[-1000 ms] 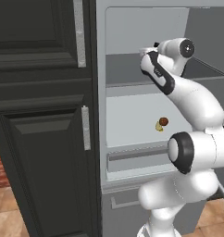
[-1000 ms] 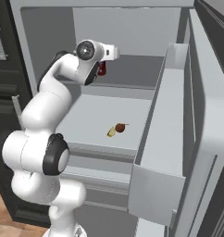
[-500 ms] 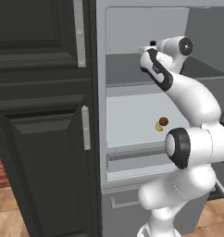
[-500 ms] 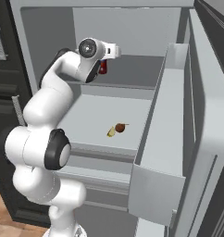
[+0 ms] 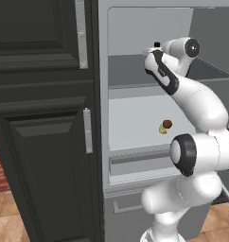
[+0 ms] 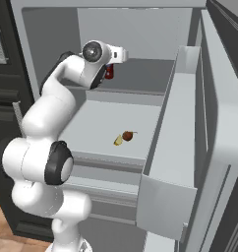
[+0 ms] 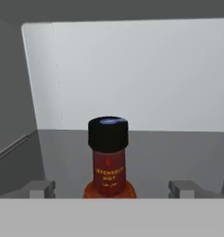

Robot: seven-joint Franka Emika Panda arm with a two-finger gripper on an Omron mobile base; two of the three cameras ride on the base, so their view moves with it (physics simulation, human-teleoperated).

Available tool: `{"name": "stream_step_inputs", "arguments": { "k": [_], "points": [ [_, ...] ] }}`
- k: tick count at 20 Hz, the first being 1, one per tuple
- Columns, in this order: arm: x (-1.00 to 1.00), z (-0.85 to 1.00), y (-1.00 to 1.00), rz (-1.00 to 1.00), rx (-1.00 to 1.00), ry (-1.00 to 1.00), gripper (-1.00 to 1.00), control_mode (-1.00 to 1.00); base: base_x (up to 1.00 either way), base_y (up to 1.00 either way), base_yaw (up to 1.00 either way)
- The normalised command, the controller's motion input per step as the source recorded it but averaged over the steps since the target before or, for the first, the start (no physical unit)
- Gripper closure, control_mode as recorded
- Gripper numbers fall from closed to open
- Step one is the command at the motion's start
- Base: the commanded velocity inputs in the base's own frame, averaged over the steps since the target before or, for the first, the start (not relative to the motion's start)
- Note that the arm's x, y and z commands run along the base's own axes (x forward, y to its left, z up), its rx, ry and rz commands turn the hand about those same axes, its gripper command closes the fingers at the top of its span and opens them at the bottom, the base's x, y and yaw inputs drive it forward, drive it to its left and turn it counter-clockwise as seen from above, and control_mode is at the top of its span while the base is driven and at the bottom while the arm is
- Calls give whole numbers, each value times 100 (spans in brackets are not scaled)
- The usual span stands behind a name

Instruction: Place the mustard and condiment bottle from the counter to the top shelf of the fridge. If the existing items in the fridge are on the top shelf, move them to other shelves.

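The condiment bottle, dark red with a black cap, stands upright on the fridge's top shelf. My gripper is open, one finger well off each side of the bottle and touching nothing. From the right base view the bottle shows just under my hand, on the grey top shelf. Its black cap peeks over my wrist in the left base view. The existing items, a brown round one and a yellow piece, lie on the white shelf below. The mustard and the counter are out of view.
A dark panelled cabinet stands left of the fridge. The open fridge door with its bins juts out on the right. A drawer sits under the white shelf.
The jaws have spread from shut on the condiment bottle to wide apart. The bottle now stands free on the top shelf. The arm has hardly shifted.
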Motion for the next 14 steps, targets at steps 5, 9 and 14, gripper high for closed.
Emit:
{"name": "stream_step_inputs", "arguments": {
  "k": [5, 9, 14],
  "points": [
    [-99, 13, -3, 1, 0, -2, -100, -100, 0, 0, 0],
    [-100, 27, -6, 0, 0, -7, -100, -100, 0, 0, 0],
    [-100, 40, -9, 0, 1, -1, -100, -100, 0, 0, 0]
  ]
}}
